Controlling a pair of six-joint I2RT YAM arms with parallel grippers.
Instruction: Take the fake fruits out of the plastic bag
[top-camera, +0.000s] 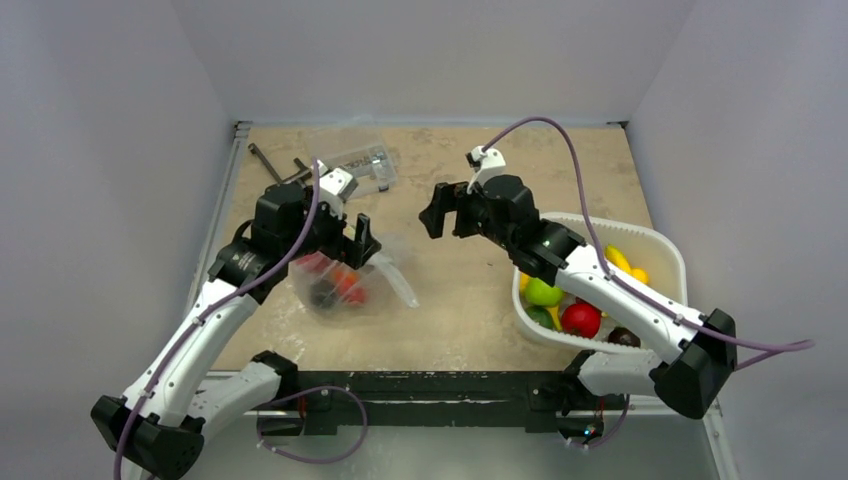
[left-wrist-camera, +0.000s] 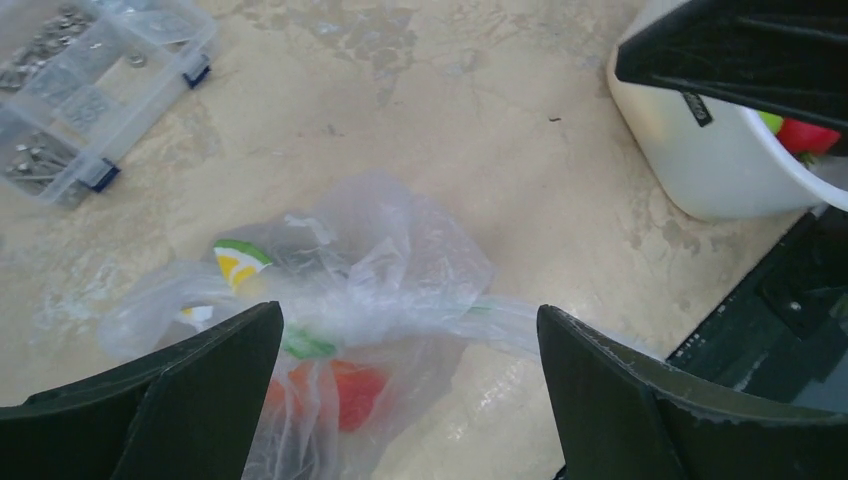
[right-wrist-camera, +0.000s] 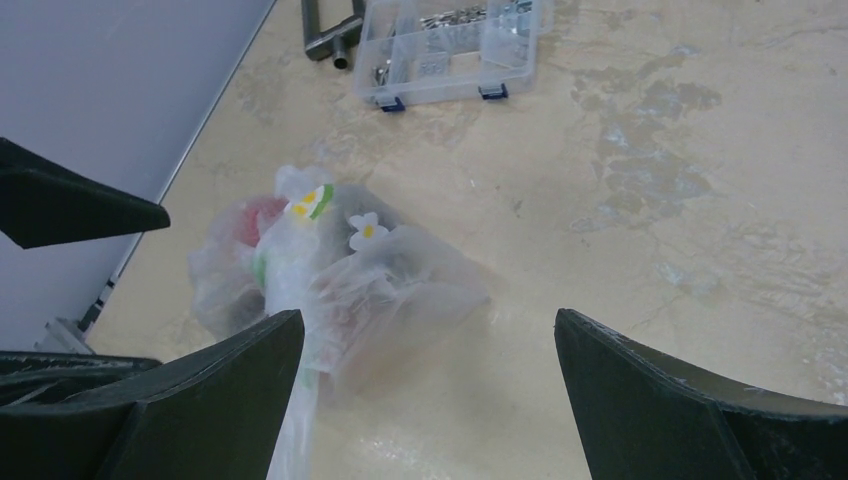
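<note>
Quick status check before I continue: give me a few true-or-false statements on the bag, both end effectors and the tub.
1. The fake fruits lie inside the plastic bag. True.
2. The left end effector is shut on the bag. False: its jaws stand open over it.
3. The right end effector holds a fruit. False: it is open and empty.
4. The white tub holds other fruit. True.
5. The compartment box sits in the tub. False: it rests on the table, beyond the bag.
</note>
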